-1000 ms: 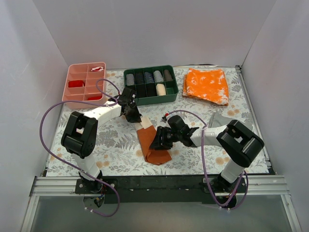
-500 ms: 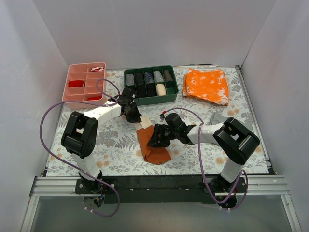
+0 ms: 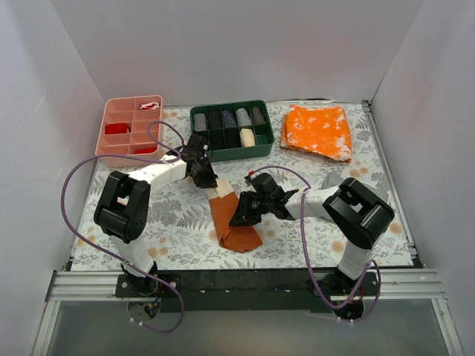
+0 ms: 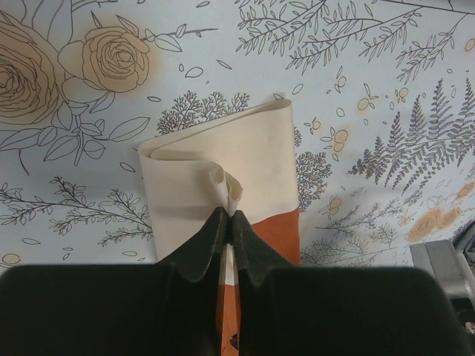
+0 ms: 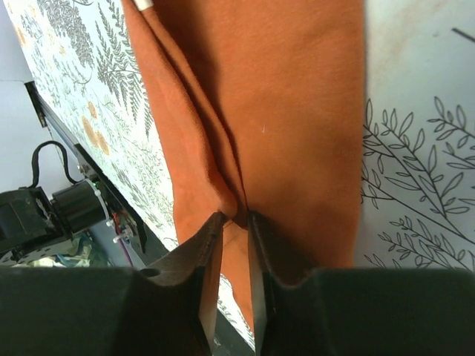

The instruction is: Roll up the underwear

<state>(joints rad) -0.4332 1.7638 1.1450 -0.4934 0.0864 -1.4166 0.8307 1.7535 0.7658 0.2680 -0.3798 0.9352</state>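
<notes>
On the floral table (image 3: 178, 222) the underwear (image 3: 239, 233) lies flat; my left gripper (image 4: 228, 216) pinches its cream end, my right gripper (image 5: 236, 216) a rust fold; uneven pulling could slip either thin pinch.

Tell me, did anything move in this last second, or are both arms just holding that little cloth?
The right claw, shut on the orange part of the underwear, crept slightly left, and its elbow swung left with it. The left claw kept pinching the cream end in the same place. The green tray, pink tray and speckled cloth stayed put.
</notes>
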